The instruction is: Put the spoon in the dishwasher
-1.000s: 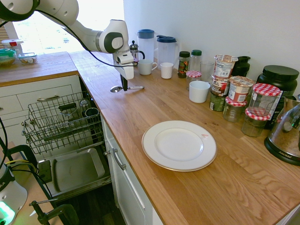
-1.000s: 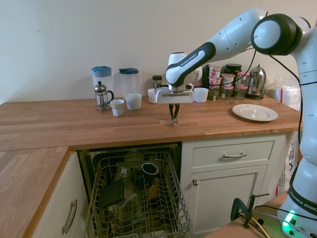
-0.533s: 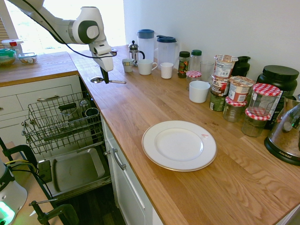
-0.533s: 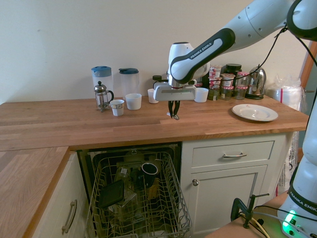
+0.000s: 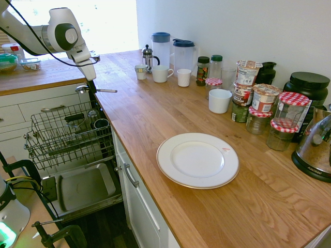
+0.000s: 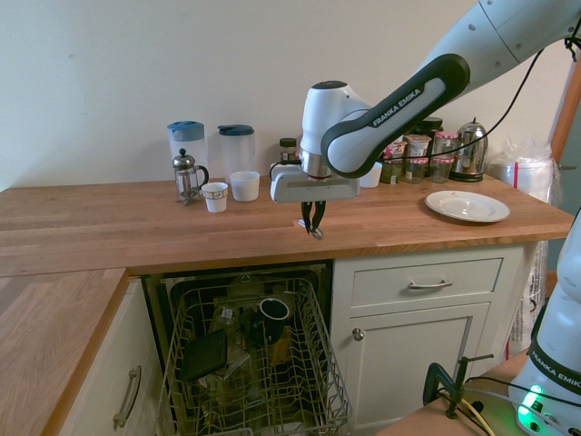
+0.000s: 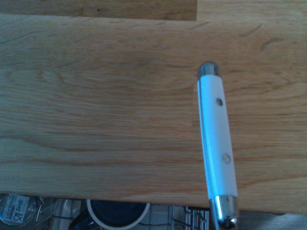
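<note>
Gripper: the gripper (image 5: 93, 89) is clamped on the spoon (image 5: 96, 90), pointing steeply down at the worktop (image 5: 170, 111) edge, right above the dishwasher (image 5: 67, 135) rack.
Spoon: carried level, bowl out over the rack side, handle back over the worktop; held about mid-length.
Handling: light, stiff, polished metal, so likely slippery; a thin shaft could swivel between the pads. Taking it near the middle looks the sensible hold.
First exterior view: shows the spoon side-on, both ends clear of the fingers.
Second exterior view: spoon is a mere glint under the gripper (image 6: 313, 227); its tilt is hard to judge here. Rack (image 6: 254, 363) seen from above, already loaded with a dark mug (image 6: 274, 310).
Wrist view: a white-sleeved handle (image 7: 217, 143) with metal caps, which neither exterior view resolves, plus the worktop edge and a dark cup rim below.
</note>
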You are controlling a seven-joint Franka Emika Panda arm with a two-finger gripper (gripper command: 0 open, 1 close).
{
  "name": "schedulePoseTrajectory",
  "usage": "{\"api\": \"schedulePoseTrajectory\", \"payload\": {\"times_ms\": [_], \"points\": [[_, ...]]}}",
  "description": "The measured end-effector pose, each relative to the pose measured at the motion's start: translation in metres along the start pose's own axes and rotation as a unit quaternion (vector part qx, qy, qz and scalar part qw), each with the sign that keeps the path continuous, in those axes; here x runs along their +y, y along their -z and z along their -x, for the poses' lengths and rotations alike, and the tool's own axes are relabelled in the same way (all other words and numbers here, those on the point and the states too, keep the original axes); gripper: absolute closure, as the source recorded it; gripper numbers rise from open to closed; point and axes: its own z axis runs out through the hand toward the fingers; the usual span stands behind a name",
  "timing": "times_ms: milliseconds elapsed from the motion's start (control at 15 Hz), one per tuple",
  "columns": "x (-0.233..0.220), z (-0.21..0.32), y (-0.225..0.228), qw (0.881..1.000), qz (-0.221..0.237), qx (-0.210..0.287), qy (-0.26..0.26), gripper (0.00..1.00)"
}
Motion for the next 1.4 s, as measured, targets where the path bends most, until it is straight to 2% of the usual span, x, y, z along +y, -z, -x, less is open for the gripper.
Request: {"api": "schedulePoseTrajectory", "payload": {"times_ms": [333, 800, 1133, 1400], "points": [[0.001, 0.044, 0.004, 1.0, -0.018, 0.018, -0.012, 1.0], [0.047, 0.171, 0.0, 0.999, -0.024, 0.026, 0.008, 1.0], [0.096, 0.213, -0.036, 0.999, -0.013, 0.034, 0.018, 1.0], [0.114, 0.226, -0.091, 1.0, 0.001, 0.021, 0.021, 1.0]]}}
